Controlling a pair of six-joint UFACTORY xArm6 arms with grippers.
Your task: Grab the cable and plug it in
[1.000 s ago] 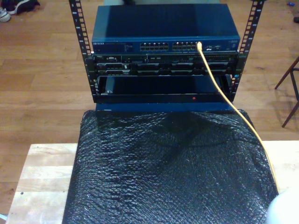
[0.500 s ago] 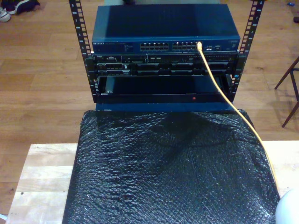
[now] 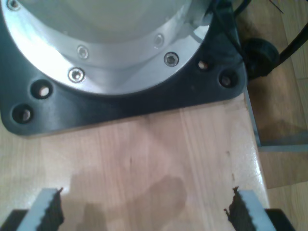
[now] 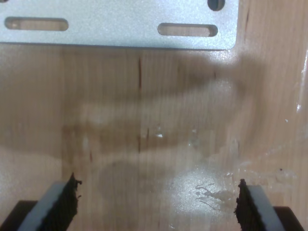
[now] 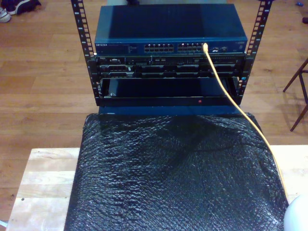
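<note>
Wooden plank floor point(image 5: 43, 86), light wood table point(image 5: 43, 187), dark chair legs point(image 5: 299, 91)

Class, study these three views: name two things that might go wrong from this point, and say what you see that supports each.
1. The cable hangs slack from the blue switch across the black mat; a moving arm might snag it.
2. My first gripper and my second gripper are open over bare wood, so reaching it means a long approach.

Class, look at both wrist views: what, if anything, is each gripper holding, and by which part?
Nothing is held. My first gripper and my second gripper are both open over bare wood; the cable is plugged into the switch.
</note>
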